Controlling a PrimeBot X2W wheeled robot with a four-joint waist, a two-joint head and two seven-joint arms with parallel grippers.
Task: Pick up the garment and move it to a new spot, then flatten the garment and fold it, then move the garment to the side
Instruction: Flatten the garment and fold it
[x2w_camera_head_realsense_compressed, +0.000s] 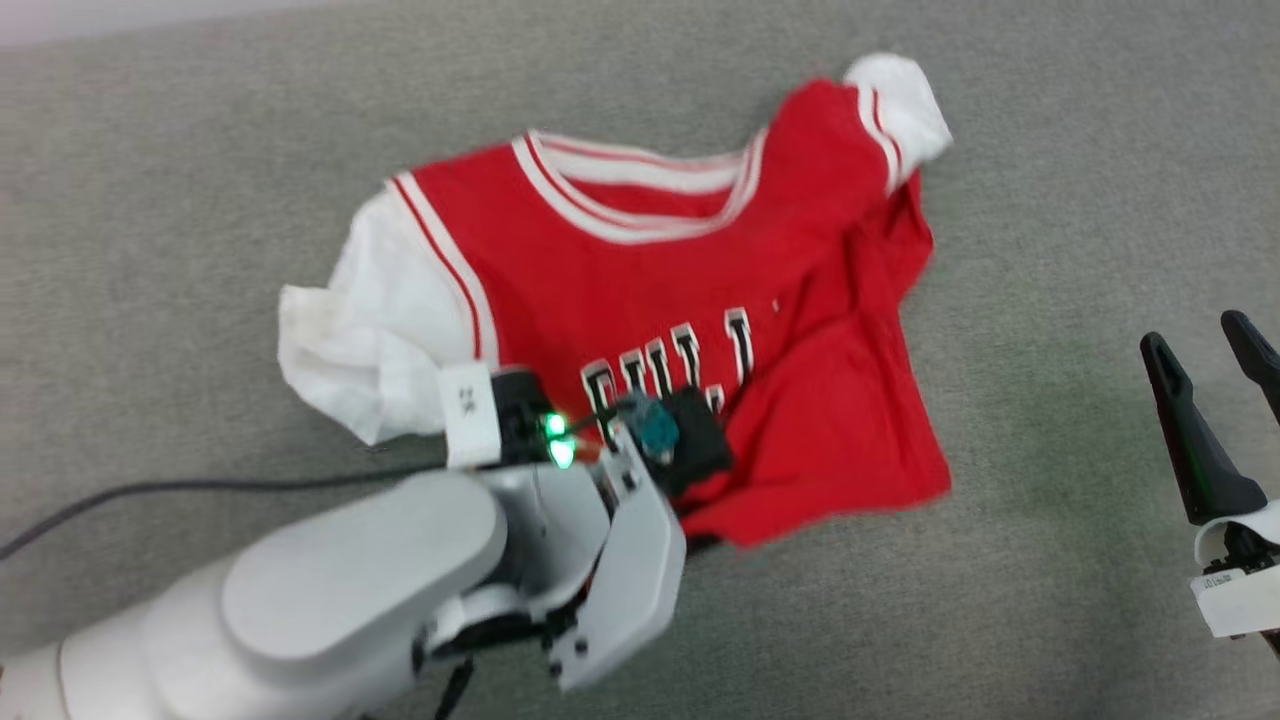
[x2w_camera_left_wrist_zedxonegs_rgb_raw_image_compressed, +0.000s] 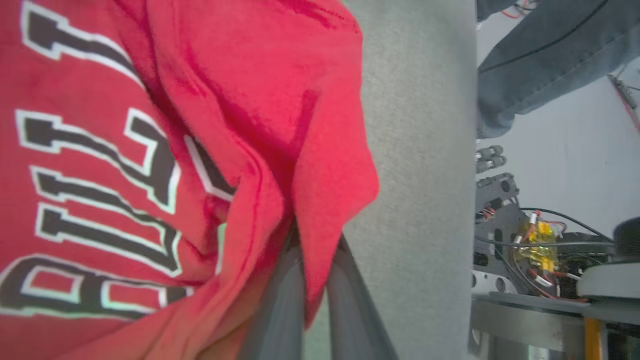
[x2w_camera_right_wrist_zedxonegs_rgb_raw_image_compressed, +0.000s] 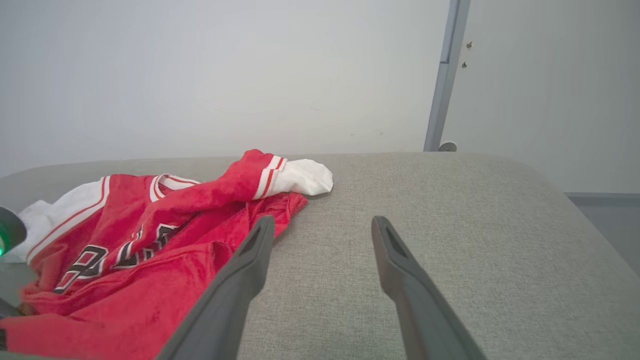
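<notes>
- Plainly, the shirt (x2w_camera_head_realsense_compressed: 650, 270) lies face up on the grey tabletop (x2w_camera_head_realsense_compressed: 1050, 150), collar away from the robot. It is rumpled: one white sleeve (x2w_camera_head_realsense_compressed: 350, 340) is bunched at the robot's left, and the right side is folded over itself, hiding the end of the black lettering.
- At the near hem, the left gripper (x2w_camera_left_wrist_zedxonegs_rgb_raw_image_compressed: 317, 250) has its fingers (x2w_camera_left_wrist_zedxonegs_rgb_raw_image_compressed: 280, 310) pressed together on a fold of red cloth. The left wrist view shows fabric draped over and between them.
- The step in hand looks like a short tug at the near hem to smooth the shirt out, since it is not yet flat.
- To do that well, I'd pull it evenly so the thin pinch doesn't slip. I'd stay low enough that the sleeve and collar lie on the tabletop rather than lift and twist, and let go with the hem nearest the robot.
- A one-point hold lets the cloth turn, so the doubled right side will likely need a second hold to open out.
- The right gripper (x2w_camera_head_realsense_compressed: 1200, 340) hovers well apart to the shirt's right. Its fingers (x2w_camera_right_wrist_zedxonegs_rgb_raw_image_compressed: 400, 270) are spread wide with nothing between them, free to take the other hem corner.
- A dark cable (x2w_camera_head_realsense_compressed: 200, 487) trails from the left arm over the tabletop and is best kept off the cloth.
- Beyond the tabletop's edge, the left wrist view shows a person's trouser leg (x2w_camera_left_wrist_zedxonegs_rgb_raw_image_compressed: 550, 60).
</notes>
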